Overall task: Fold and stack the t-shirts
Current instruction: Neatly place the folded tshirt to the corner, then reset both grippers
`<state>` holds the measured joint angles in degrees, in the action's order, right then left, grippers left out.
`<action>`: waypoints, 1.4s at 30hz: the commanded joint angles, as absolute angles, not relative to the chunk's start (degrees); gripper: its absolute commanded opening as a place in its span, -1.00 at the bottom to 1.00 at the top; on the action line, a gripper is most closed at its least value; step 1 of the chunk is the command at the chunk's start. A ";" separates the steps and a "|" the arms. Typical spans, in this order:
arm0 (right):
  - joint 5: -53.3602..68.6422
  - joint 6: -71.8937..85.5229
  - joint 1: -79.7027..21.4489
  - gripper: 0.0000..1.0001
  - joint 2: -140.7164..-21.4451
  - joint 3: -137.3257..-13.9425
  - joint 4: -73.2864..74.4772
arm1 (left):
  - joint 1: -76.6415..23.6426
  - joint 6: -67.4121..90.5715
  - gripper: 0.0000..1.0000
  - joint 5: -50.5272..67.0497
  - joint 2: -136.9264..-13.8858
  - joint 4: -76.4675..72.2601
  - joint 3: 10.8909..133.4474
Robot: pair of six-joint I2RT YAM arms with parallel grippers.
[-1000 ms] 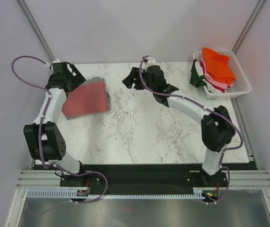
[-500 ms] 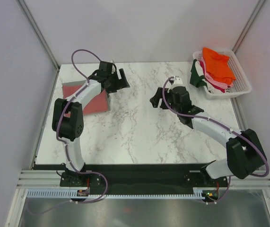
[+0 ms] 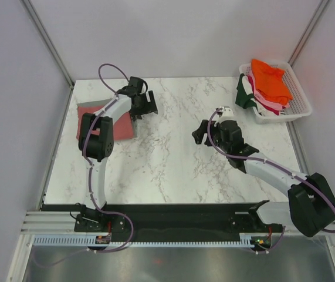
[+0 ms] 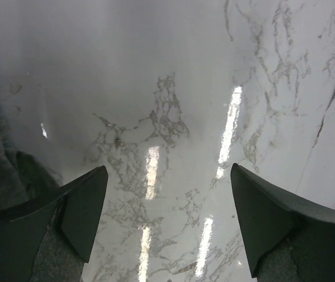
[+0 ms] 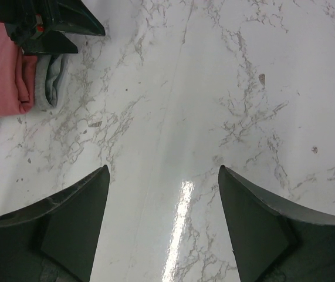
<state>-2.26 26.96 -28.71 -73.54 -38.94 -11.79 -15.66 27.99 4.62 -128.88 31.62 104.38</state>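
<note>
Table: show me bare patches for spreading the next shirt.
Widest bare marble lies mid-table to the near edge, between the left arm and right arm. Another strip runs along the back edge, from the folded pink tee to the basket. Crowded: around that tee and the basket corner.

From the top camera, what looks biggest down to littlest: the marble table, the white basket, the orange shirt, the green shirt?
1. marble table
2. white basket
3. orange shirt
4. green shirt, though some of it may be tucked out of sight in the basket.
</note>
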 commanded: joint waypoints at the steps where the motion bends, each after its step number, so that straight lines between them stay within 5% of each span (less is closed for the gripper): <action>1: -3.43 26.81 -28.74 0.66 -71.98 -37.01 -15.64 | -13.63 25.58 0.84 2.55 -127.71 33.49 102.84; 16: -13.53 27.68 -28.65 0.72 -65.66 -34.19 -9.69 | -5.36 28.12 0.89 5.08 -111.73 22.44 79.29; 32: -18.99 26.72 -28.74 0.78 -48.52 -19.43 -8.43 | -30.65 34.20 0.99 0.18 -74.20 -7.37 38.97; 42: -18.46 26.63 -28.74 0.85 -46.05 -16.70 -11.07 | -33.40 27.42 0.97 -5.80 -57.93 -18.63 23.21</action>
